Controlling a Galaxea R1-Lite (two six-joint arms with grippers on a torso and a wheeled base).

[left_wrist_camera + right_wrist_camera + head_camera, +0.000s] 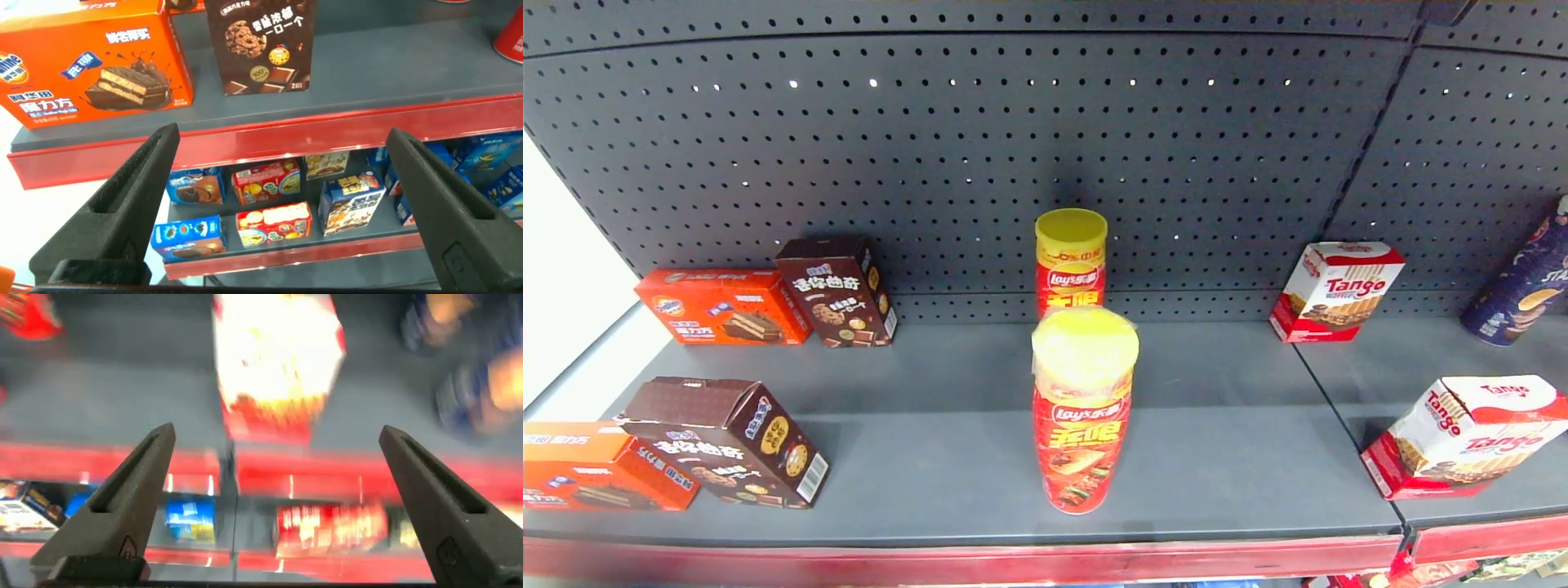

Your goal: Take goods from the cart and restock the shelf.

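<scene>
On the grey shelf (1225, 441), two chip cans stand upright at mid-board, and both pincers are released and empty.

The front chip can (1083, 408) stands near the red front lip (980, 563). The rear chip can (1071, 261) stands straight behind it, close to the pegboard back (980, 147). On the robot's left, the rear orange box (723, 306) touches the rear brown cookie box (837, 290), and the front orange box (596, 465) sits beside the front brown cookie box (727, 441). On the right are the rear wafer box (1335, 290), the front wafer box (1462, 437) and a tilted dark blue can (1519, 282). The left pincer (278, 212) hangs before the lip below the front orange and brown boxes, its fingers spread wide. The right pincer (278, 506) is equally spread and faces a blurred red-and-white box.
</scene>
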